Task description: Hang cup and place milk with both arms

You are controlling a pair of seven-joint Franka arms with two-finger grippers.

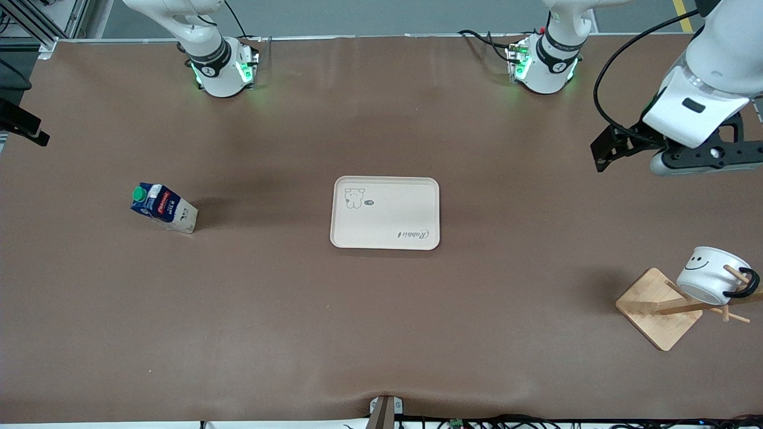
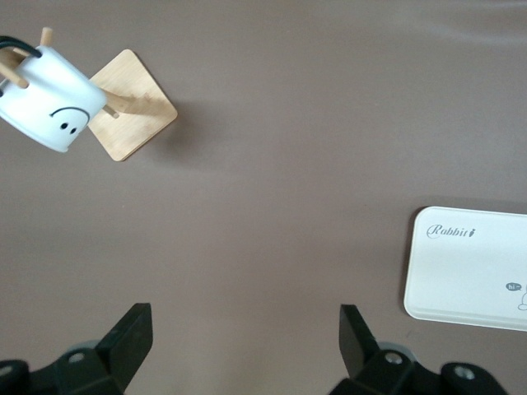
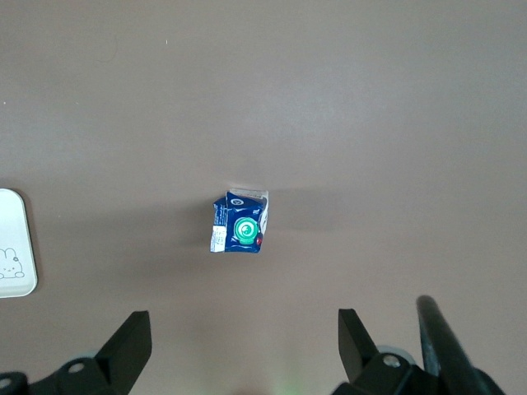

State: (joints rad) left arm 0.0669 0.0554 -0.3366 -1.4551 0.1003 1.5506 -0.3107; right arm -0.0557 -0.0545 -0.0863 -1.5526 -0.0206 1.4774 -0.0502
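The cup (image 1: 706, 274), a white mug with a black smiley, hangs by its black handle on a peg of the wooden rack (image 1: 653, 307) at the left arm's end of the table. In the left wrist view the cup (image 2: 49, 99) and rack (image 2: 136, 111) lie well away from my left gripper (image 2: 245, 337), which is open and empty above bare table. The milk (image 1: 162, 207), a dark-blue carton with a green cap, stands at the right arm's end. My right gripper (image 3: 244, 337) hovers open and empty, short of the milk (image 3: 240, 224).
A cream tray (image 1: 385, 243) with a rabbit drawing lies at the middle of the table, and its edge shows in both wrist views (image 2: 461, 280) (image 3: 12, 247). The left arm's wrist (image 1: 694, 107) hangs over the table, nearer the bases than the rack.
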